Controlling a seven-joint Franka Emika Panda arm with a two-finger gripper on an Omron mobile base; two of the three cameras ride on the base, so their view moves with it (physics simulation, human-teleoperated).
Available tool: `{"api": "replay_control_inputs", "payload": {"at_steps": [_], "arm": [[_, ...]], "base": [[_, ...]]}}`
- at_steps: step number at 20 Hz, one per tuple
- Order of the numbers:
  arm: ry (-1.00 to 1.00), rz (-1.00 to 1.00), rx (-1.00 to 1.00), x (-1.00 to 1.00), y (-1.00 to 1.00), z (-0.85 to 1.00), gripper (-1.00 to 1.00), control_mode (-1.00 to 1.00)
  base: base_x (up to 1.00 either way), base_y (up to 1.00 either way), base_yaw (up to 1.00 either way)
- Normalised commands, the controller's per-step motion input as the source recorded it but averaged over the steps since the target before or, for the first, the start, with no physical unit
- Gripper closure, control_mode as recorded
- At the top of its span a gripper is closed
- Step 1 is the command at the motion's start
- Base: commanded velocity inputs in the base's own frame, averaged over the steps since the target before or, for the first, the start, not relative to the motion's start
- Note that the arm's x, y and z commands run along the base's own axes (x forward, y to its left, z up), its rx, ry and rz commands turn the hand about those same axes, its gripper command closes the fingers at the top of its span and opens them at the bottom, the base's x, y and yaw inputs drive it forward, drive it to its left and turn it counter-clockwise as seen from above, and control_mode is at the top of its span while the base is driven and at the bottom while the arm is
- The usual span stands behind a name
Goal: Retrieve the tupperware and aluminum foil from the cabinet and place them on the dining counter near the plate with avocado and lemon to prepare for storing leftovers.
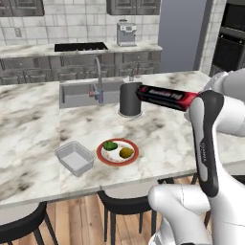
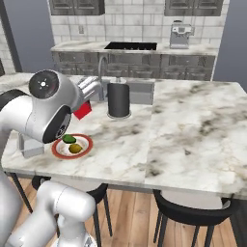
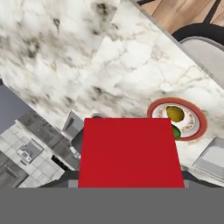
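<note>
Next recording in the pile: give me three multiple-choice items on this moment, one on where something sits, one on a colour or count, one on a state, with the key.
1. Where is the tupperware?
A. On the dining counter, beside the plate
B. In the sink
C. On a stool

2. How many fruits lie on the plate?
A. One
B. Two
C. Four

3. What is the state of the aluminum foil?
A. Lying flat on the counter
B. Held in the air above the counter at the end of the arm
C. Standing in the tupperware

Key:
1 A, the left base view shows it on the marble next to the red-rimmed plate.
2 B, the avocado and the lemon.
3 B, the box hangs clear of the marble; its red end sits right before the hand camera.
</note>
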Motion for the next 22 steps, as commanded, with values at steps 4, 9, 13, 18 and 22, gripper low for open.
{"api": "replay_control_inputs", "payload": {"at_steps": [4,9,13,18,22], "arm": [[0.00,-0.12,0.12,0.76,0.12,-0.97,1.00,-1.00],[0.06,-0.21,0.38,0.64,0.01,-0.80,1.00,-1.00],[0.14,-0.13,0.44,0.42,0.00,-0.57,1.00,-1.00],[0.30,-0.04,0.32,0.33,0.14,-0.43,1.00,-1.00],[0.33,0.00,0.21,0.30,0.27,-0.46,1.00,-1.00]], "base": [[0.00,0.00,0.00],[0.00,0.00,0.00],[0.00,0.00,0.00],[0.00,0.00,0.00],[0.00,0.00,0.00]]}}
